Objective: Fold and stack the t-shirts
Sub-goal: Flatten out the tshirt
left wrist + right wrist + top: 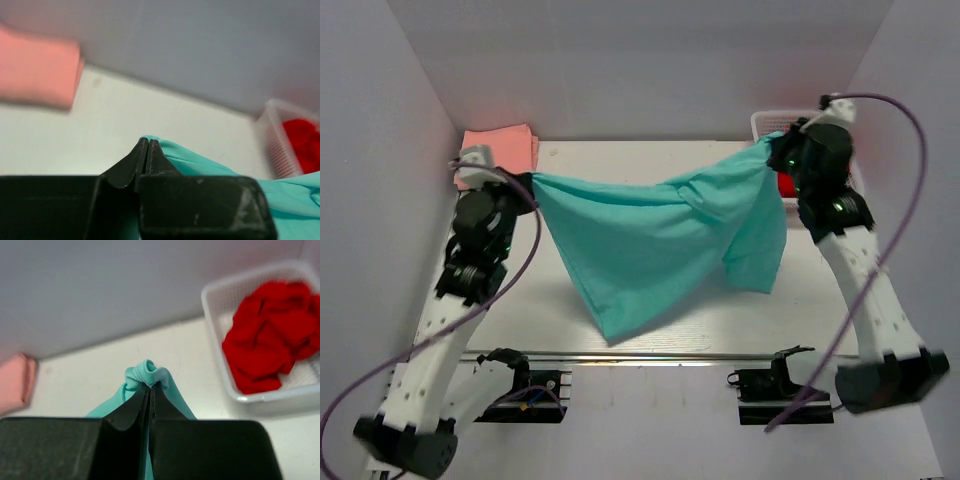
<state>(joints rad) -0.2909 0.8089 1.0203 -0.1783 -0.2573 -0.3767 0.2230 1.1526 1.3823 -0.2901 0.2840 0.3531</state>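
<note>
The teal t-shirt (650, 240) hangs spread in the air. One end is pinched right beside the basket (250, 274) by the right claw (151, 386), which is clenched on a bunched knot of fabric. The other end is held well away from the basket by the left claw (148, 142), clenched on a thin flat edge. This looks like light, limp cotton: it sags deep between the two grips toward the counter (750, 320) and will drape and crease rather than keep a shape, so corners or shoulder seams are the best holds. Only the overhead view shows the whole sag and the twisted middle; only the wrist views show how little cloth each claw has. The red t-shirt (270, 335) lies crumpled inside the basket, and the pink t-shirt (500, 147) sits folded well apart from the basket.
</note>
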